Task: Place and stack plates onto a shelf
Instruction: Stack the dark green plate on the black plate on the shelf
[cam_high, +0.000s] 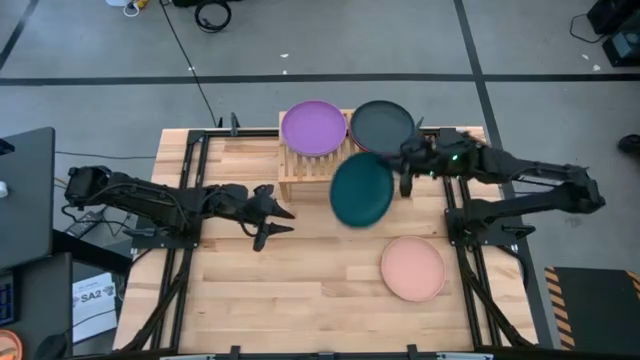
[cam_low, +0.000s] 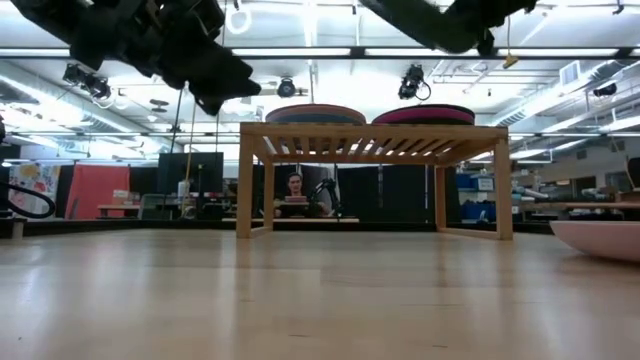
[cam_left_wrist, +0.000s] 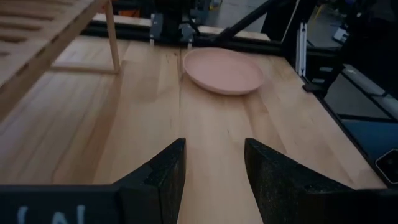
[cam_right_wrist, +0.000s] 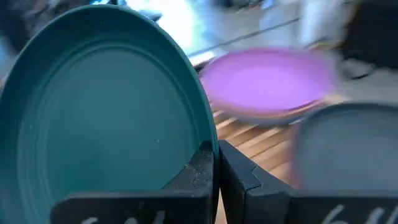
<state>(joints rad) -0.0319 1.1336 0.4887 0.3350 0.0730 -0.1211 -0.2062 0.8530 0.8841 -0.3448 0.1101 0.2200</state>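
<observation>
My right gripper (cam_high: 399, 180) is shut on the dark teal plate (cam_high: 362, 190), which hangs in the air just in front of the shelf (cam_high: 303, 170). A purple plate (cam_high: 314, 127) rests flat on the shelf's left half. A charcoal plate (cam_high: 382, 124) tops the right half, with a magenta plate (cam_low: 437, 115) under it in the low view. One peach plate (cam_high: 412, 268) lies flat on the table near the right side. My left gripper (cam_high: 275, 215) is open above the table, left of the teal plate, and touches nothing. A peach plate and a blue-grey plate are stacked under the purple one. My right gripper pinches the dark teal plate's rim (cam_right_wrist: 208, 140) between its two fingers (cam_right_wrist: 199, 171), one on the hollow face and one on the underside. It reaches in from the table's right. The plate is lifted clear and tilted, stretching away from the fingers toward the left.
Bare plank table (cam_left_wrist: 205, 118) lies ahead of my left gripper (cam_left_wrist: 214, 168), with the peach plate (cam_left_wrist: 224, 70) beyond it. The shelf's legs (cam_low: 245, 180) stand at the far middle. Black frame rails (cam_high: 190, 250) run along both sides. A person (cam_low: 294, 195) sits in the room behind.
</observation>
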